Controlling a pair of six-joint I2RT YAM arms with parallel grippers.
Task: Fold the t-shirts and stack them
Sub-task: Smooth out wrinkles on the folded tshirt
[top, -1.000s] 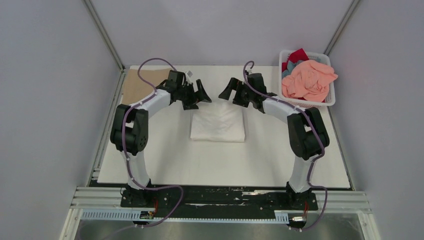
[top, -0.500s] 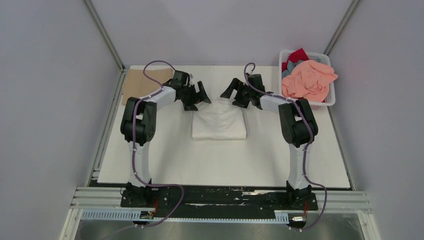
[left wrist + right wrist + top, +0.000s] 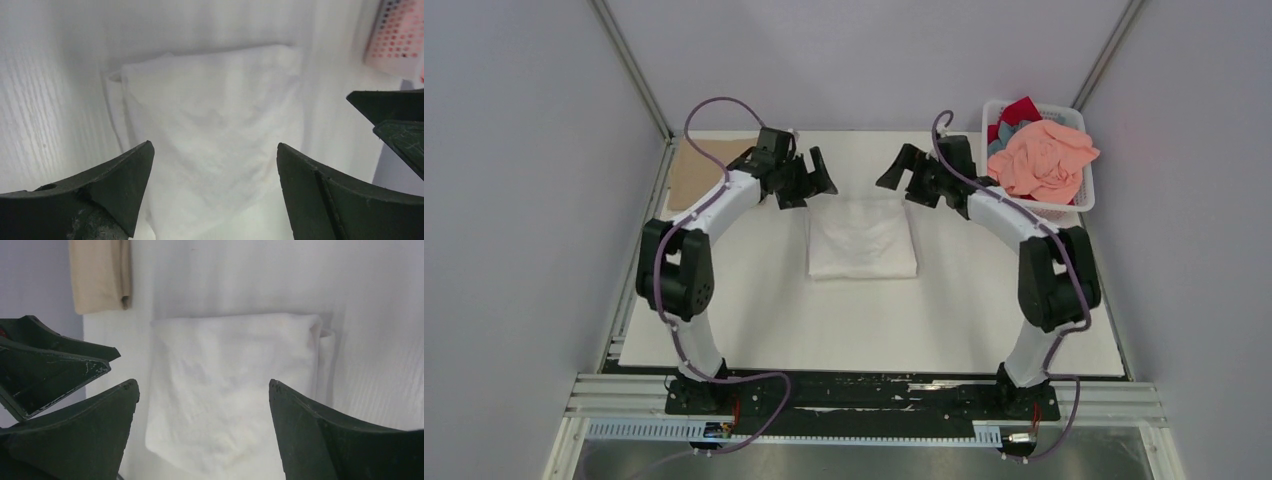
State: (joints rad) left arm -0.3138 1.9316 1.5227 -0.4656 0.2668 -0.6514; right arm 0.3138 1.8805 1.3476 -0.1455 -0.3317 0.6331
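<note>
A folded white t-shirt (image 3: 862, 238) lies flat in the middle of the table; it also shows in the left wrist view (image 3: 210, 130) and the right wrist view (image 3: 230, 380). My left gripper (image 3: 816, 176) is open and empty above its far left corner. My right gripper (image 3: 898, 172) is open and empty above its far right corner. A folded tan t-shirt (image 3: 696, 172) lies at the far left, also in the right wrist view (image 3: 100, 272). Salmon pink (image 3: 1044, 160), red (image 3: 1021, 108) and grey-blue (image 3: 1007, 140) t-shirts are heaped in the basket.
The white lattice basket (image 3: 1078, 203) stands at the far right corner and shows in the left wrist view (image 3: 395, 37). White walls and metal frame posts close in the table on three sides.
Both grippers have drawn back from over the white t-shirt, away from each other and toward the far edge. The white t-shirt now lies fully uncovered.
</note>
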